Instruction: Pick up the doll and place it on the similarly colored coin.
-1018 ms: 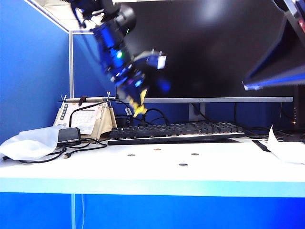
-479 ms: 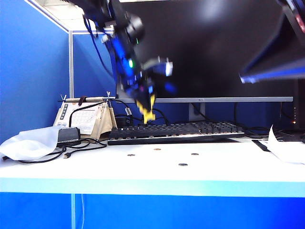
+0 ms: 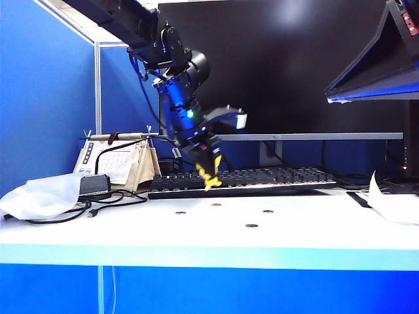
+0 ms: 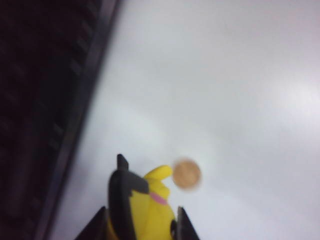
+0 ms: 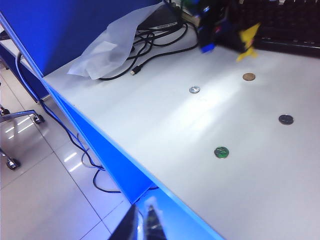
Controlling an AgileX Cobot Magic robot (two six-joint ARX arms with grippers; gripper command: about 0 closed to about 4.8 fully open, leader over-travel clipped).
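The left pincer (image 3: 211, 171) is gripping the yellow doll (image 3: 210, 178) in the air above the worktop (image 3: 131, 226), close over the tan coin (image 4: 186, 174), placing not yet done, while the right pincer (image 5: 146, 223), apparently closed and empty, is hanging well off.

blue partition walls (image 3: 46, 98) enclose a white desk (image 3: 209, 239) over pale floor tiles (image 5: 45, 200).
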